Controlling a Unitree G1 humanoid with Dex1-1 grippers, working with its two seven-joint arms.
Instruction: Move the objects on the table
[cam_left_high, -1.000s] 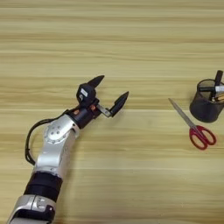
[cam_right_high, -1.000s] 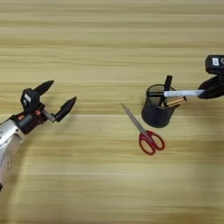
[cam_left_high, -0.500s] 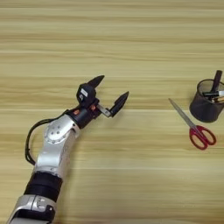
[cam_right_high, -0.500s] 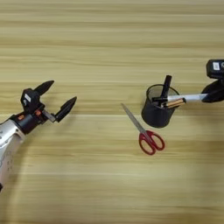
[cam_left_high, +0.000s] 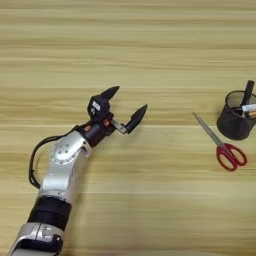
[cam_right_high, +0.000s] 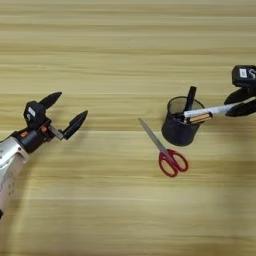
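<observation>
Nearest you: left end effector (cam_left_high: 124, 104) hovers over bare tabletop (cam_left_high: 150, 210) at mid-left, fingers spread wide, holding nothing. It's well apart from everything, so read it as parked out of the way while the other side works. Next out, the scissors (cam_right_high: 164, 149) lie flat just beside the cup (cam_right_high: 181, 122), on its near-left side, blades closed. Their long axis runs diagonally: red handles toward you and to the right, tip pointing away and left. Nothing touches them. The cup stands upright at mid-right, with a dark pen sticking up out of it. Furthest right, your right end effector (cam_right_high: 240, 102) sits at the frame edge, visible only in the right eye view, fingers parted around the marker's end. The marker lies near horizontal, long axis left-right, tilted slightly. Its left end is over the cup's mouth, its right end between the fingers. The shallow angle looks like a transfer at the rim, but you can't tell from this whether it's going in or coming out. Watch the cup: a sideways drag on the marker could tip it toward the scissors.
</observation>
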